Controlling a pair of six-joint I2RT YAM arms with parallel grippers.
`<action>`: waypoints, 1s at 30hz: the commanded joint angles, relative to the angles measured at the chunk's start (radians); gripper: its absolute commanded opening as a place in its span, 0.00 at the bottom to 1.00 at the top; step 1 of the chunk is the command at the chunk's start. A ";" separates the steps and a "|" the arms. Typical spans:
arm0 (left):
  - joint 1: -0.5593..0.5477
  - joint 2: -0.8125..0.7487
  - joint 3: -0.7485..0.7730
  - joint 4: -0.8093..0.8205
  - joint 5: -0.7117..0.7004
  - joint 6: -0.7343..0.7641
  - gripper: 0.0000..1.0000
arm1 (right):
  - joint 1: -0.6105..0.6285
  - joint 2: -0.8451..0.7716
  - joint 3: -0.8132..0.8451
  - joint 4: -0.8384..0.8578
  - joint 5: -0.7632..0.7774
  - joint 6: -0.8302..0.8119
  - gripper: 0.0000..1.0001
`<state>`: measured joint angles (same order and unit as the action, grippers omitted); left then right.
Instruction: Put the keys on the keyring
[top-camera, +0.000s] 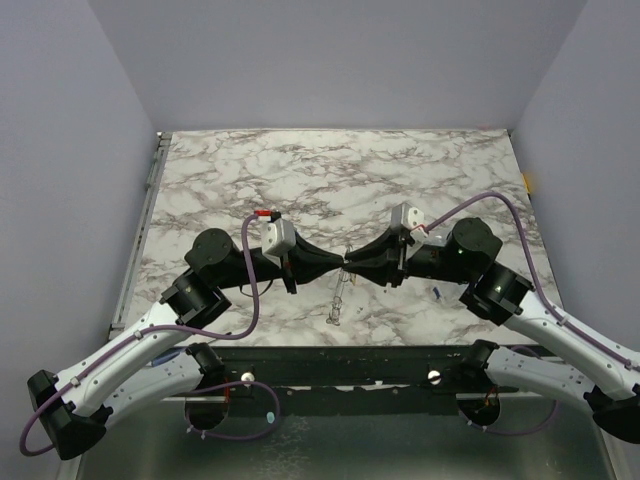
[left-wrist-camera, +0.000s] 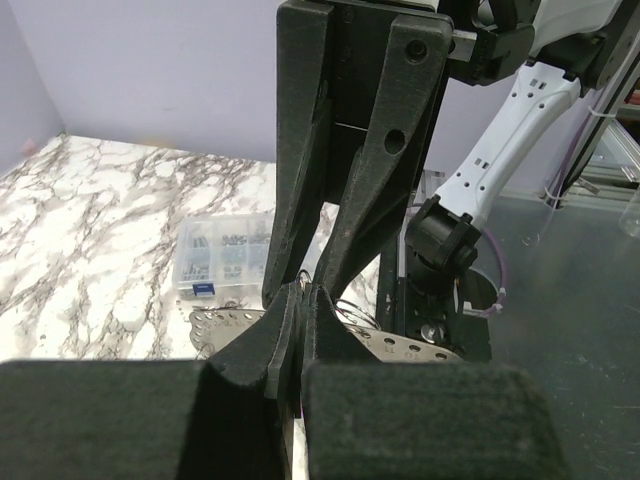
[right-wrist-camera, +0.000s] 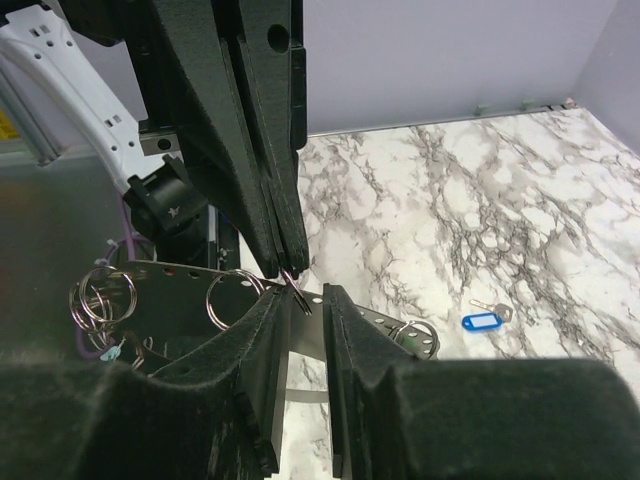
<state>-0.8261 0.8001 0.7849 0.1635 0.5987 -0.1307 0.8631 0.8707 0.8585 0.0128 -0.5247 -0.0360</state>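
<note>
ok so both arms are nose to nose over the middle of the table (right-wrist-camera: 470, 190), and this looks like the fiddly bit where the ring gets set up between them before any key goes on. The left gripper (right-wrist-camera: 288, 270) is clamped tight, and a sliver of thin grey wire pokes out at its tips, which I take to be the keyring (right-wrist-camera: 299, 292) (most of it is hidden). The right gripper (right-wrist-camera: 303, 302) is only partly open, jaws either side of that wire, can't see it pinching anything. The blue key (right-wrist-camera: 481, 321) is lying on the marble well off to the side, not threaded, and I can't spot the other two. Next move needs a really precise pinch on that thin wire without it slipping
</note>
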 joint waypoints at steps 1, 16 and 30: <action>-0.002 -0.019 -0.007 0.067 0.025 -0.006 0.00 | 0.004 0.017 0.027 -0.004 -0.044 -0.002 0.24; -0.003 -0.021 -0.007 0.076 0.029 -0.009 0.00 | 0.004 0.034 0.027 -0.010 -0.073 -0.015 0.05; -0.003 -0.031 -0.014 0.010 -0.025 0.010 0.23 | 0.004 0.027 -0.007 0.021 -0.010 -0.167 0.01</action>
<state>-0.8242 0.7891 0.7727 0.1699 0.5926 -0.1253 0.8627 0.8909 0.8650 0.0051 -0.5789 -0.1143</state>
